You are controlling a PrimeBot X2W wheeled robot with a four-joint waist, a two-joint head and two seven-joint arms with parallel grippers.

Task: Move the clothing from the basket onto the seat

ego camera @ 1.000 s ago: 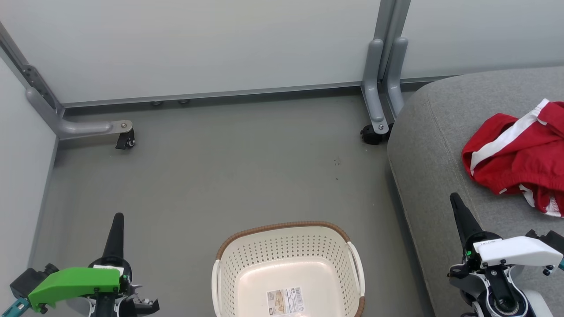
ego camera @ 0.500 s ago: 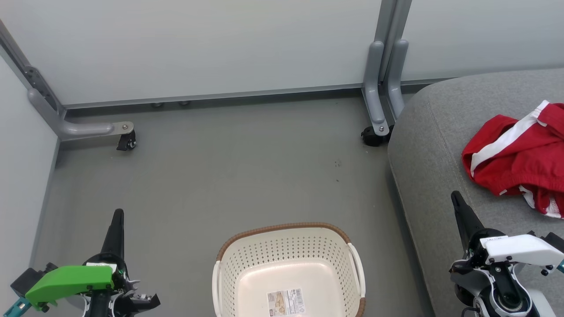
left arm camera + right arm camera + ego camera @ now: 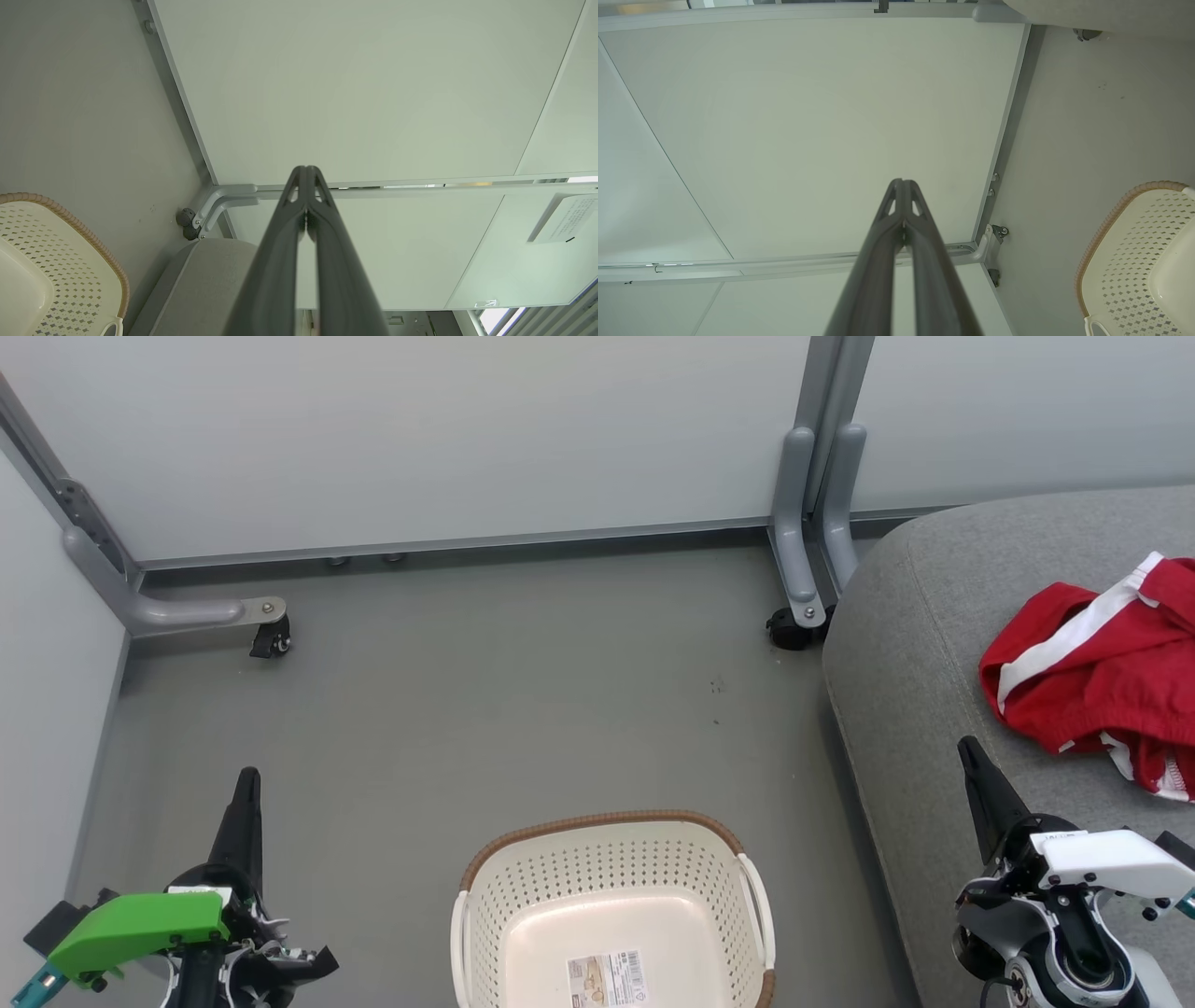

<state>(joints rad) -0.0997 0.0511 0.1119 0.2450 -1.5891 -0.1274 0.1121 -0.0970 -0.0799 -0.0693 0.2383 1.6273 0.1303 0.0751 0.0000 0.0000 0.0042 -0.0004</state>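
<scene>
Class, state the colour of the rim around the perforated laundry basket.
The woven-look rim of the cream perforated plastic basket is brown; clearest in the head view.

Green left wrist cover (image 3: 140, 929), white right wrist cover (image 3: 1111, 863), long dark tapered jaws

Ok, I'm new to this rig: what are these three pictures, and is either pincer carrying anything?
The wide picture comes from the robot's head, looking down at the floor. Its left pincer sits lower left, the right pincer lower right; both are shut and hold nothing. The other two pictures come from cameras on the wrists, each looking along that pincer's own dark fingers. The basket stands on the floor with just a paper label showing inside. The red clothing lies bunched on the grey seat.
</scene>
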